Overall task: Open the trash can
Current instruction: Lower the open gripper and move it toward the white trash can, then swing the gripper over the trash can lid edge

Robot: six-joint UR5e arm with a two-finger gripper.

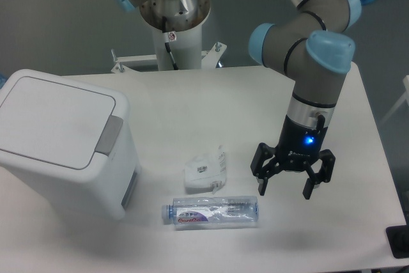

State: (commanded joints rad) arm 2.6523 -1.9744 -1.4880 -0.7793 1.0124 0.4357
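So the big boxy white plastic trash can (64,142) with rounded corners, flat lid down and gray latch button sits far left on the white table (358,158), while the black two-finger gripper (285,188) hangs spread wide and empty beside a clear plastic bottle (211,212) and crumpled white wrapper (206,172).

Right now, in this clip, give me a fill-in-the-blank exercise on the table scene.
1. The trash can lid is ____.
2. The gripper hovers with its fingers ____.
3. The plastic bottle lies on its ____.
4. The crumpled white packet sits between the bottle and the table's ____ edge.

Missing words: closed; open; side; far
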